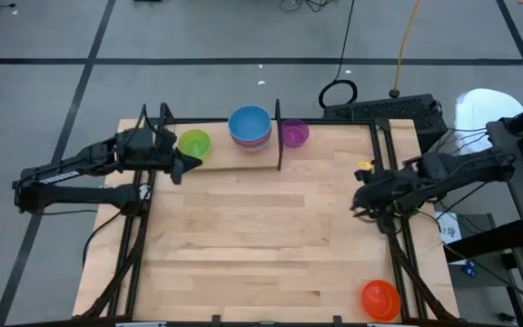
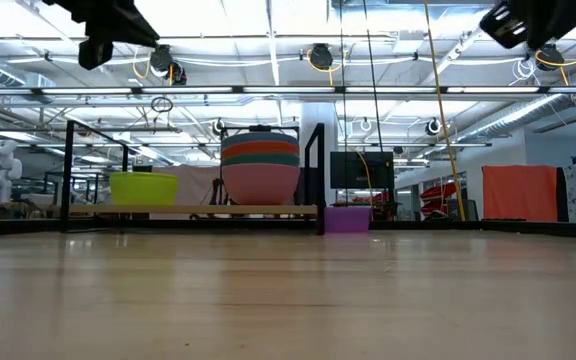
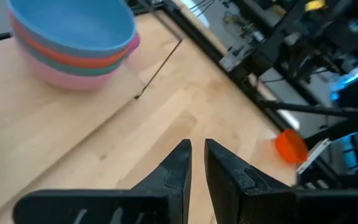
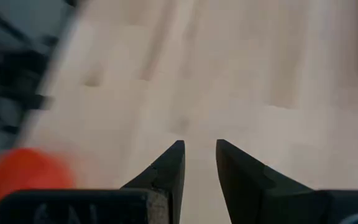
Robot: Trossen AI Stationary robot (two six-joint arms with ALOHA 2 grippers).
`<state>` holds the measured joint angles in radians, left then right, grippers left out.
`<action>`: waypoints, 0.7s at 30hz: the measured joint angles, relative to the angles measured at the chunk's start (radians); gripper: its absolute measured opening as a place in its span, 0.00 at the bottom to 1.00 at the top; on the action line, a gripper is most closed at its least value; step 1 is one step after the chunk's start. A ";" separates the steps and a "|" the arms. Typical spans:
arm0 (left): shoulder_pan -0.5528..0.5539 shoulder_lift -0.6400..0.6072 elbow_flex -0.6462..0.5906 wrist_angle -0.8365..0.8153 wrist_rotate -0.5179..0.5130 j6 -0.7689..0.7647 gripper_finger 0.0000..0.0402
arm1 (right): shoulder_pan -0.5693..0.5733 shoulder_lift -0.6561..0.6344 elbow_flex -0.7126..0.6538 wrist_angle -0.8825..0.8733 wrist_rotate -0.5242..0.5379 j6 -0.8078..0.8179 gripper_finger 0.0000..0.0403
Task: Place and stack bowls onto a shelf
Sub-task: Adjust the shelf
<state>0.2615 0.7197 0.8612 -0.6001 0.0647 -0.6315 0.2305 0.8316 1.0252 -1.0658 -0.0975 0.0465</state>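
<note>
The shelf (image 1: 218, 151) is a narrow plank along the table's far edge with a black upright rod (image 1: 278, 145). A green bowl (image 1: 193, 143) rests on its left end. A stack of several bowls (image 1: 250, 127), blue on top and pink at the bottom, sits near the rod. A purple bowl (image 1: 294, 133) stands on the table just right of the rod. An orange bowl (image 1: 380, 298) sits at the table's near right corner. My left gripper (image 1: 189, 164) hovers just near of the green bowl, slightly open and empty. My right gripper (image 1: 354, 203) hangs over the table's right side, slightly open and empty.
Black frame rails (image 1: 398, 245) run along the table's left and right edges. The middle of the tabletop (image 1: 261, 236) is bare wood. A keyboard (image 1: 384, 109) and cables lie beyond the far right corner. In the low view both arms stay high above the shelf (image 2: 193, 210).
</note>
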 joint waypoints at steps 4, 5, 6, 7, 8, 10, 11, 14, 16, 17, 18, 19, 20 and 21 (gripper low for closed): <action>-0.062 0.000 0.000 -0.098 -0.104 -0.005 0.12 | 0.000 0.070 0.000 0.000 0.239 -0.034 0.21; -0.072 0.000 0.000 -0.127 -0.152 -0.018 0.12 | -0.005 0.089 0.000 0.001 0.299 -0.038 0.21; -0.079 0.000 0.000 -0.149 -0.205 -0.043 0.12 | -0.014 0.108 0.000 0.007 0.354 -0.042 0.21; -0.083 -0.001 0.000 -0.170 -0.260 -0.079 0.12 | -0.026 0.127 0.000 0.017 0.402 -0.041 0.21; -0.086 -0.004 0.000 -0.188 -0.306 -0.113 0.12 | -0.039 0.146 0.000 0.032 0.440 -0.031 0.21; -0.087 -0.009 0.000 -0.226 -0.359 -0.152 0.12 | -0.062 0.183 0.000 0.079 0.478 -0.008 0.21; -0.087 -0.009 0.000 -0.244 -0.373 -0.166 0.12 | -0.072 0.202 0.000 0.107 0.492 -0.008 0.21; -0.087 -0.008 0.000 -0.293 -0.412 -0.207 0.12 | -0.099 0.253 0.000 0.224 0.552 -0.030 0.21; -0.087 -0.009 0.000 -0.298 -0.448 -0.213 0.09 | -0.119 0.280 0.000 0.315 0.585 -0.050 0.19; -0.087 -0.010 0.000 -0.295 -0.464 -0.211 0.07 | -0.129 0.291 0.000 0.354 0.600 -0.055 0.17; -0.087 -0.010 0.000 -0.289 -0.473 -0.204 0.04 | -0.141 0.297 0.000 0.387 0.609 -0.058 0.15; -0.087 -0.014 0.000 -0.280 -0.482 -0.194 0.02 | -0.151 0.301 0.000 0.408 0.621 -0.059 0.13; -0.087 -0.017 0.000 -0.271 -0.485 -0.182 0.02 | -0.160 0.304 0.000 0.425 0.624 -0.060 0.10; -0.087 -0.021 0.001 -0.268 -0.486 -0.171 0.02 | -0.172 0.305 0.000 0.439 0.625 -0.061 0.08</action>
<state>0.1741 0.6991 0.8619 -0.8677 -0.4212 -0.8023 0.0590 1.1370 1.0252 -0.6264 0.5272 -0.0146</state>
